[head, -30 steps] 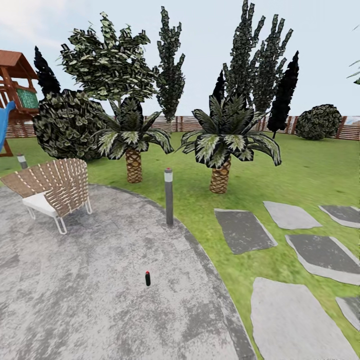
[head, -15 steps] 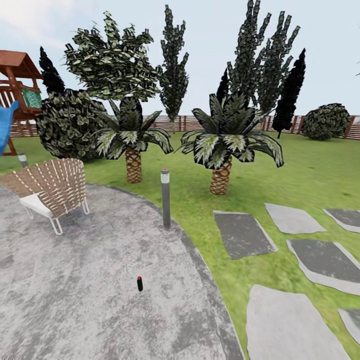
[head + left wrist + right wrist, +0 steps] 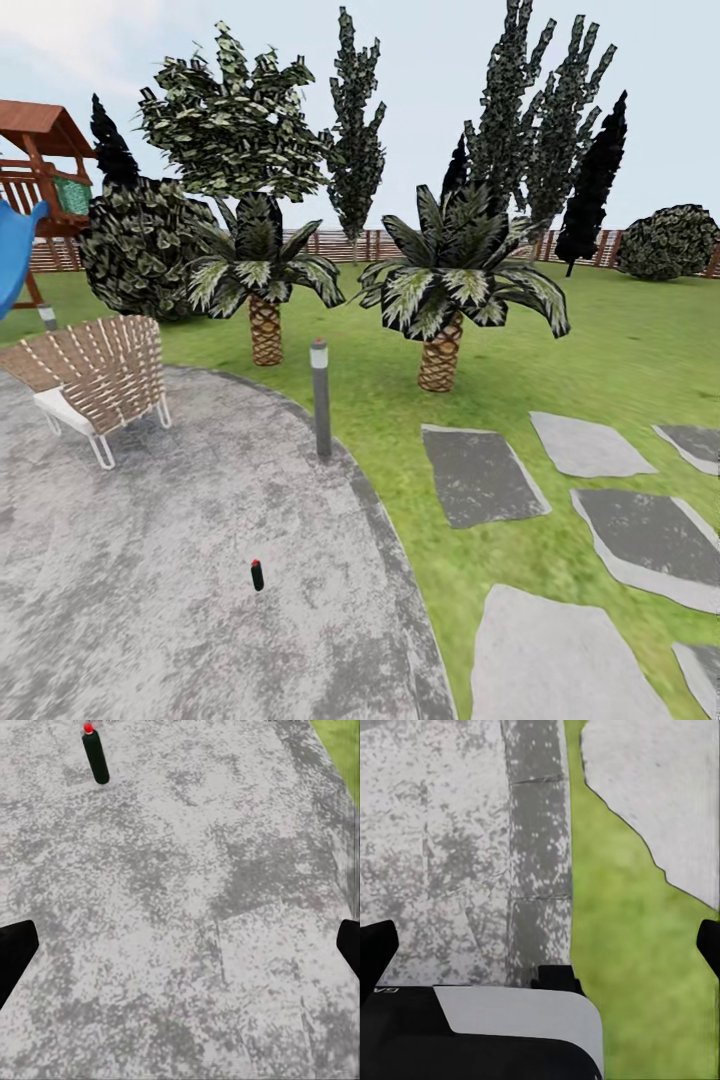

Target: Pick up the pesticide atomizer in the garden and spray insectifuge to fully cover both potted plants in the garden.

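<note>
On the paved patch (image 3: 150,560), at about 7 o'clock, the atomizer (image 3: 257,575) stands upright and untouched; approach in hand, closing in needed next, both grippers spread wide, nothing held.

Round mottled grey paving (image 3: 150,560) ahead of me; lawn (image 3: 620,350) beyond. Woven chair (image 3: 95,385), grey lamp post (image 3: 320,400), two palms (image 3: 440,300), stepping stones (image 3: 480,475), slatted fence (image 3: 375,245), play tower (image 3: 40,170). Pale sky.
</note>
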`<state>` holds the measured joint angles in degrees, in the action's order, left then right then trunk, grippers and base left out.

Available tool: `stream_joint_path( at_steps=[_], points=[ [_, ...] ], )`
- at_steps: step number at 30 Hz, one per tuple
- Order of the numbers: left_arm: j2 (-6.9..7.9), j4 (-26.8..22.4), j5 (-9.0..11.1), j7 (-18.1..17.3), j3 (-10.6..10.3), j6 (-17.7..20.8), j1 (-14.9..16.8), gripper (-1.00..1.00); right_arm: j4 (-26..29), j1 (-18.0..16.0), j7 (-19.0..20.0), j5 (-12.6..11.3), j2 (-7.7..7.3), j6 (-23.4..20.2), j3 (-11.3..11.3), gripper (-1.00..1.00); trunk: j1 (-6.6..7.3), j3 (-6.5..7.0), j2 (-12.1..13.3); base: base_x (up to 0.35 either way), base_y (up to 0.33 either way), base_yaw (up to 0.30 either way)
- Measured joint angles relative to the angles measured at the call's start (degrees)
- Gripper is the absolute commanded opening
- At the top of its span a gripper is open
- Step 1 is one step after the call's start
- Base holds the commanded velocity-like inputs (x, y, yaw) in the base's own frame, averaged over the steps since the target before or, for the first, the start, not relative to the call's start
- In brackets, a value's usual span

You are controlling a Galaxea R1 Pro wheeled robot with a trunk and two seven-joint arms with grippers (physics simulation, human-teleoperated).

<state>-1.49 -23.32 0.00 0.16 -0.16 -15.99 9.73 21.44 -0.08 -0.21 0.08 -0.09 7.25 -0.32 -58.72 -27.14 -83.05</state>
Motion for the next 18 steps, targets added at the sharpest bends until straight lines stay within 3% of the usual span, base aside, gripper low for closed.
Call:
stream_joint_path(
  at_steps=[14, 18],
  points=[
    [0.0, 0.0, 0.0, 0.0, 0.0, 0.0, 0.0, 1.0, -0.08, 0.0, 0.13, 0.0, -0.01, -0.07, 0.16, 1.0, 0.0, 0.0, 0.0, 0.08, -0.339, 0.001],
    [0.0, -0.01, 0.0, 0.01, 0.0, 0.01, -0.01, 1.0, -0.08, 0.0, 0.13, 0.0, 0.01, -0.07, 0.16, 1.0, 0.0, 0.0, 0.0, 0.076, -0.34, 0.106]
  ],
)
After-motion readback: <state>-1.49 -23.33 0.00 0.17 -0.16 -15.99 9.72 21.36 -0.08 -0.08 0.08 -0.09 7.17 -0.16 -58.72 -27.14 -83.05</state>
